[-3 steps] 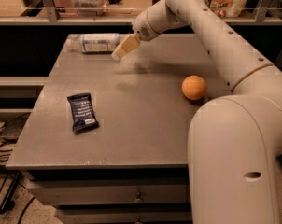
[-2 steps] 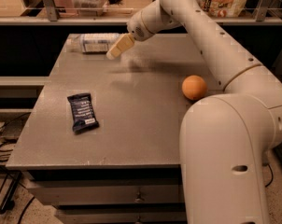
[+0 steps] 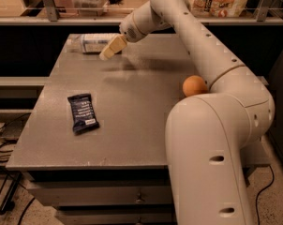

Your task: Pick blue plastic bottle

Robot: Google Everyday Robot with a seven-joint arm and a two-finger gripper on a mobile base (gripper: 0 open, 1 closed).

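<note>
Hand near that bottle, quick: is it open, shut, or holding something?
Hand: open or closed cannot be told; it is right beside the blue plastic bottle, which lies on its side.

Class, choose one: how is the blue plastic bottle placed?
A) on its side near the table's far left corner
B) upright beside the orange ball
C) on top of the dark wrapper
A: the blue plastic bottle lies on its side at the far left corner, with the gripper close by it.
</note>
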